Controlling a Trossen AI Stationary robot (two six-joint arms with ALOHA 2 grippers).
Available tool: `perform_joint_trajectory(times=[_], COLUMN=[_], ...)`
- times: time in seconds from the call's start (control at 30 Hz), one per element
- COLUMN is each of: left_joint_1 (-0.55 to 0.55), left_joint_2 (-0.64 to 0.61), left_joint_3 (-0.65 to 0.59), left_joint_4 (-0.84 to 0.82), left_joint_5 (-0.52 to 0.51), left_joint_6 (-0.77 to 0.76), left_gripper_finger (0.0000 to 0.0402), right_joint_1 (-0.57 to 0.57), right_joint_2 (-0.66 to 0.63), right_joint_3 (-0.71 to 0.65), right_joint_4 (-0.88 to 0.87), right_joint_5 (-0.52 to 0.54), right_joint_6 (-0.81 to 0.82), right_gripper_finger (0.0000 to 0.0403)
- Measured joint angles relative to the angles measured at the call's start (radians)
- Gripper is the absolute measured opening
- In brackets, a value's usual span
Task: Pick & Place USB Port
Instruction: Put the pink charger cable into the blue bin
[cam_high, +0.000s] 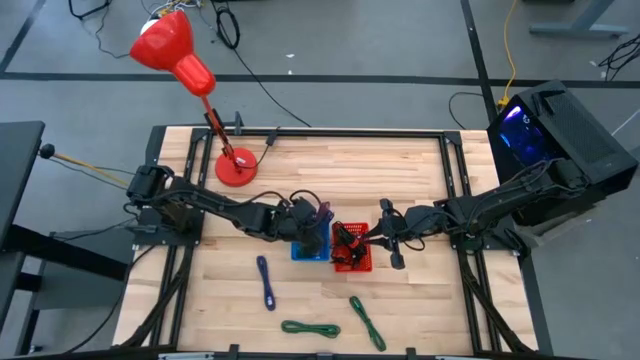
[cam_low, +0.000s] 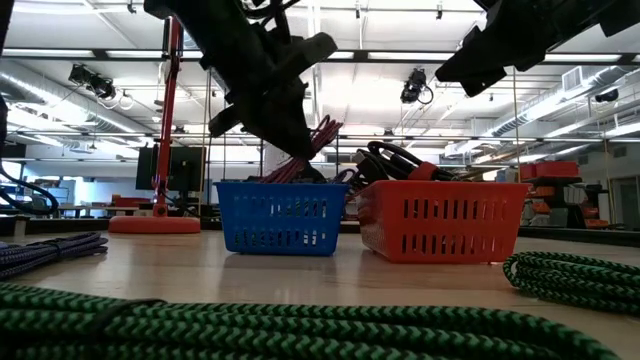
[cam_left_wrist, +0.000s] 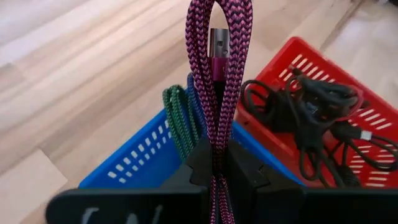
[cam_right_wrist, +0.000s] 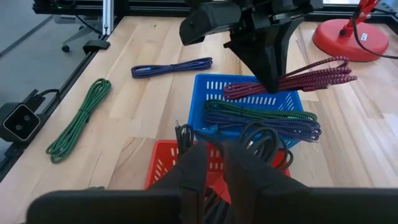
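A magenta braided USB cable (cam_left_wrist: 217, 81), folded into a bundle, hangs over the blue basket (cam_high: 303, 252). My left gripper (cam_left_wrist: 217, 152) is shut on it. Its silver plug (cam_left_wrist: 219, 42) shows between the strands. Green and blue cables (cam_right_wrist: 261, 118) lie in the blue basket. Right of it stands the red basket (cam_low: 440, 220) with black cables (cam_left_wrist: 311, 106) inside. My right gripper (cam_right_wrist: 219, 152) hovers over the red basket's right side, partly open, and I see nothing between its fingers. My left gripper pinches the magenta bundle near its middle (cam_right_wrist: 273, 86), several strands together between the two fingers. The fingers come slanting down from the table's left. The looped end with the plug (cam_left_wrist: 217, 25) sticks out past the fingertips. The other end (cam_right_wrist: 231, 93) slopes toward the blue basket's inside.
A red desk lamp (cam_high: 235, 165) stands at the far left. Loose cables lie near the front edge: a blue one (cam_high: 266, 282) and two green ones (cam_high: 310, 328) (cam_high: 367, 322). A dark computer case (cam_high: 560, 130) stands off the table's right side.
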Motion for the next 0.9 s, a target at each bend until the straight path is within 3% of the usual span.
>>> perform_joint_trajectory(times=[0.27,0.9], left_joint_1=[-0.007,-0.030], left_joint_2=[0.000,0.000], left_joint_3=[-0.028,-0.039], left_joint_4=[-0.010,0.003], left_joint_5=[0.015,-0.016], left_joint_6=[-0.082,-0.173], left_gripper_finger=[0.0026,0.0087], right_joint_1=[0.000,0.000], right_joint_2=[0.000,0.000], right_joint_3=[0.000,0.000], right_joint_4=[0.000,0.000], right_joint_5=[0.000,0.000], right_joint_6=[0.000,0.005], right_gripper_finger=[0.0059,0.0059])
